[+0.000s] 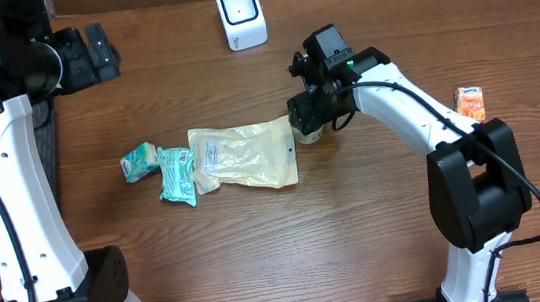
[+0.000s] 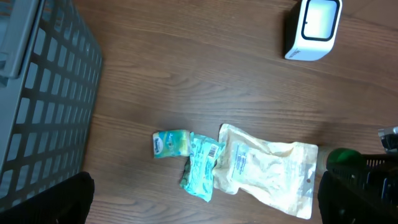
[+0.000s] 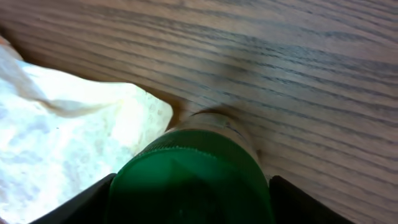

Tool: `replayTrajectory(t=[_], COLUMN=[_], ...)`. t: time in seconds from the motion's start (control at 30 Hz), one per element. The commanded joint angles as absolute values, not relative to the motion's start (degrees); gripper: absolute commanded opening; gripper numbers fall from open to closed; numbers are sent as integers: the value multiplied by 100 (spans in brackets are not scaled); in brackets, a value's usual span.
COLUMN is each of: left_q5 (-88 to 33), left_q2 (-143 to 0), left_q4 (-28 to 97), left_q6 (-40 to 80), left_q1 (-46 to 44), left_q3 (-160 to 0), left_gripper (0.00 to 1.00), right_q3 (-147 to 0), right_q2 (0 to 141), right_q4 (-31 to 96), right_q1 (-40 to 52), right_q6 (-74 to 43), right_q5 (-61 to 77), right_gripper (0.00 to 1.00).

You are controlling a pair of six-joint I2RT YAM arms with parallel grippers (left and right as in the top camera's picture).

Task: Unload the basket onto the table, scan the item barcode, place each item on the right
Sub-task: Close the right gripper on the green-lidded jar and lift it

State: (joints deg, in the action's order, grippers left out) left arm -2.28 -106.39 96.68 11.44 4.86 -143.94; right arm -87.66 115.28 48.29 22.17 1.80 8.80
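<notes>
The item at hand is a small jar with a green lid (image 3: 193,183), standing upright on the wooden table just right of a cream pouch (image 1: 243,155). My right gripper (image 1: 310,127) comes down over the jar (image 1: 306,134), and its dark fingers (image 3: 87,202) are still open on both sides of the lid. The jar's label and barcode are hidden. The white scanner (image 1: 240,13) stands at the back of the table, also seen in the left wrist view (image 2: 313,28). My left gripper (image 2: 205,211) hangs high at the left, open and empty.
Two teal packets (image 1: 178,175) (image 1: 139,163) lie left of the pouch (image 2: 267,168). An orange carton (image 1: 470,103) sits at the right edge. A grey slatted basket (image 2: 37,93) stands at the far left.
</notes>
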Motion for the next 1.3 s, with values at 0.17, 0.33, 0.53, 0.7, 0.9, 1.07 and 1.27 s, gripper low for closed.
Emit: replayTrajectory(t=[0.17, 0.33, 0.53, 0.7, 0.9, 1.07, 1.27], left_q5=[-191, -191, -191, -191, -191, -191, -191], left_q2=[-10659, -10659, -10659, -10659, -10659, -10659, -10659], left_q4=[9679, 9679, 9679, 9679, 9679, 9679, 9679], left_q6=[1048, 1048, 1048, 1048, 1048, 1048, 1048], left_q1=[449, 449, 449, 449, 449, 449, 449], left_q3=[-14449, -14449, -14449, -14449, -14449, -14449, -14449], left_gripper=[100, 100, 100, 100, 100, 100, 99], right_q3=[-8733, -8733, -8733, -8733, -8733, -8733, -8733], right_q2=[11544, 11544, 11544, 11552, 11592, 11592, 11592], right_q4=[5002, 4974, 4978, 4884, 4801, 4762, 4882], right_q1=[2469, 2578, 2576, 2580, 2582, 2582, 2582], right_q6=[198, 196, 185, 187, 132, -556, -2060], right_q5=[89, -110, -209, -207, -207, -207, -279], right_gripper=[79, 79, 79, 79, 79, 72, 54])
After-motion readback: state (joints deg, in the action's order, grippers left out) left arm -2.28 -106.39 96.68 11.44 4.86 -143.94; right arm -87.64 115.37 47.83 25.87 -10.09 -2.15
